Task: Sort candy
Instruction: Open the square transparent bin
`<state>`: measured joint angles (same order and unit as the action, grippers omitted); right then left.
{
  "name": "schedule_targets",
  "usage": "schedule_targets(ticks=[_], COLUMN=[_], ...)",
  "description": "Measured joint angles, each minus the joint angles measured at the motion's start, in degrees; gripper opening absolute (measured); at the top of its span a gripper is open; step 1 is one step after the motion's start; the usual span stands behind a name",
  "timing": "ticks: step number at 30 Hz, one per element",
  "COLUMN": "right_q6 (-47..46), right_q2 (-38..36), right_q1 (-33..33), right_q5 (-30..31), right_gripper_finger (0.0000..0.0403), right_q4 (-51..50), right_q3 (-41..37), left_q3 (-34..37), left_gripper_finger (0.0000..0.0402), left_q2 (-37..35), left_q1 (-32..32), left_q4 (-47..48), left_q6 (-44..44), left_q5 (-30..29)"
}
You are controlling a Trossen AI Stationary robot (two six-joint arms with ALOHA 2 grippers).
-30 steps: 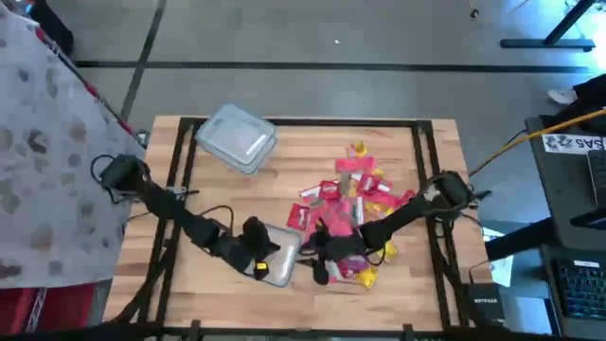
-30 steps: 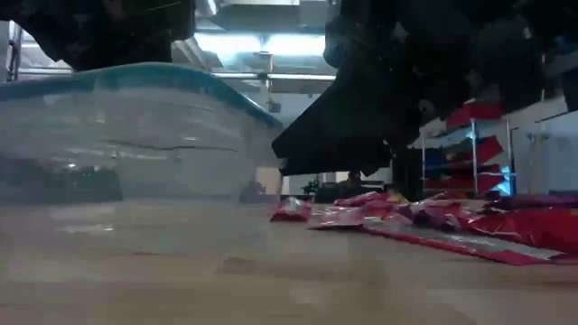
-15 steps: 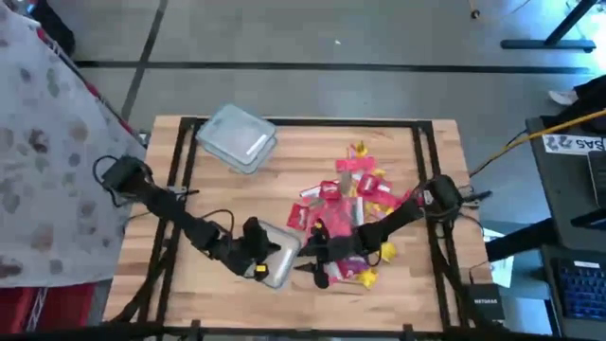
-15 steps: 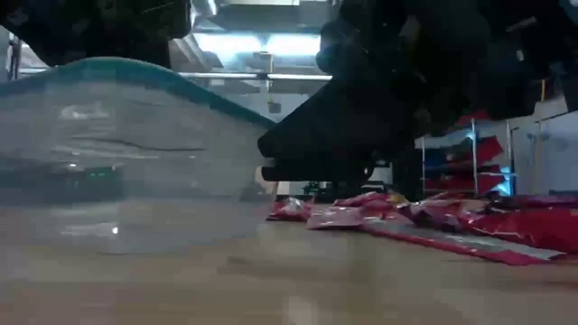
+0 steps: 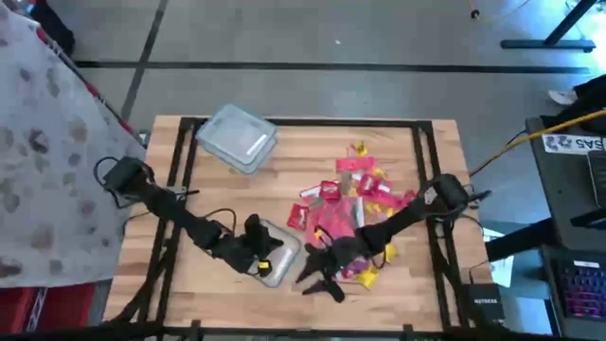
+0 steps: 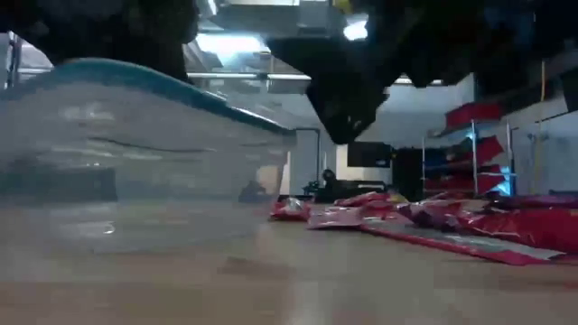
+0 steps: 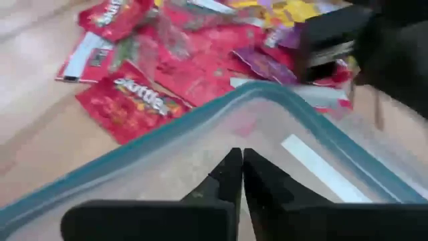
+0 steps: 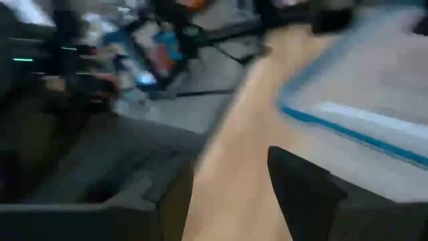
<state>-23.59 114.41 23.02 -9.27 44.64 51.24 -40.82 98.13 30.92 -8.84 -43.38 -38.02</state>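
Item: candy (image 5: 355,194) — heap of flat red and pink packets with some magenta ones and small yellow pieces, lying on the right half of the surface (image 5: 284,170), spreading toward its right edge; in the left wrist view the packets lie just beyond the tub rim.

Item: near tub (image 5: 275,248) — clear, teal-rimmed, close to the surface's front edge, just left of the heap; the yellow spot by its front rim is a tag on the left claw.

Item: far tub (image 5: 237,137) — clear, near the back left corner, well apart from the heap.

Item: left claw (image 7: 237,175) — fingers pressed together, empty, tips poised over the near tub's interior.

Item: right claw (image 5: 317,275) — fingers spread wide, nothing seen between them, near the front edge between the near tub and the heap.

Handling note (judgement): the step in hand appears to be fetching a piece for the near tub. Best done by aiming the spread right claw at a single packet on the heap's fringe, pinching one edge so neighbours stay put, and keeping clear of the left arm.
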Motion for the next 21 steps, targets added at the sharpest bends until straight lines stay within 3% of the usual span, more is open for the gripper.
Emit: schedule_targets(ticks=[10,18,21], right_q6=[-1.3,3.2,3.1], right_q2=[-8.2,-2.2,1.1], right_q1=[1.5,4.1,4.1], right_q5=[-1.9,4.1,5.8], right_gripper_finger=[0.0179,0.0179,0.0179], right_q4=[-8.7,-41.4,-48.2], right_q3=[2.9,25.6,31.8], left_q3=[0.4,-0.5,-0.9], left_gripper_finger=[0.0000,0.0000,0.0000], left_q2=[0.2,0.4,0.6], left_q1=[-0.4,-5.3,-7.3], left_q4=[-2.7,-2.1,-2.2], left_q6=[1.6,-1.2,-1.8], left_q5=[-0.7,-1.9,-1.6])
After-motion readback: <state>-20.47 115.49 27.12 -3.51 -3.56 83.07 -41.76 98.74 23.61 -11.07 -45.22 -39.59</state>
